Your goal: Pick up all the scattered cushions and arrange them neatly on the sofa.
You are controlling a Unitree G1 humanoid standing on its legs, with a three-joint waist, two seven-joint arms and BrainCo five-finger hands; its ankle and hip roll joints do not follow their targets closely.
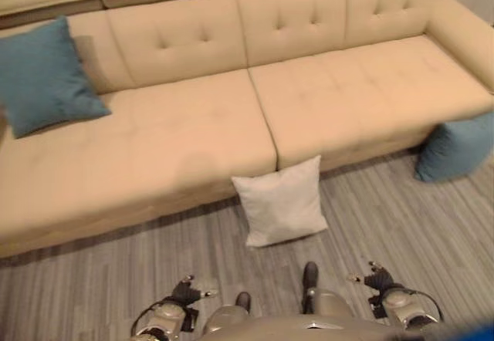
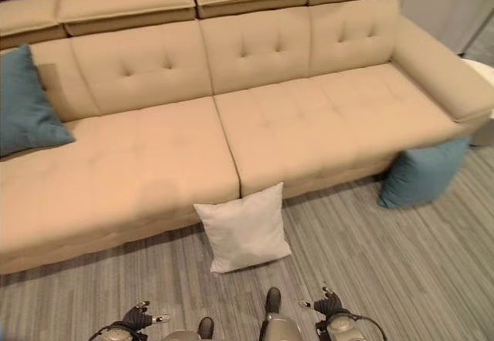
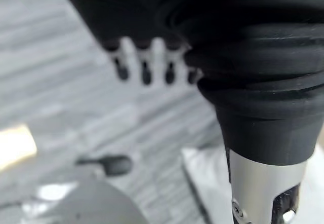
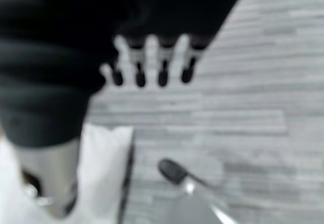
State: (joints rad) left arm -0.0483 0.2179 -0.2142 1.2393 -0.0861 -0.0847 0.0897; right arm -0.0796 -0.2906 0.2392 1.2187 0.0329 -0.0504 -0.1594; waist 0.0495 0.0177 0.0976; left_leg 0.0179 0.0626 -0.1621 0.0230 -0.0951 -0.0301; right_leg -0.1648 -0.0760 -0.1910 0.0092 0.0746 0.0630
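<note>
— What's nearest?

— Both hands hang low and empty, left hand (image 1: pixel 184 293) and right hand (image 1: pixel 378 281), fingers straight and relaxed above the grey floor (image 1: pixel 401 225).

— And the cushions?

— The white cushion (image 1: pixel 282 200) leans against the sofa's front, right ahead. A blue cushion (image 1: pixel 454 148) sits on the floor by the right armrest. Another blue cushion (image 1: pixel 45 77) already rests on the sofa (image 1: pixel 193 133).

— How will the white one handle?

— Probably light, soft, squashy. I'd pinch it by both upper corners.
</note>
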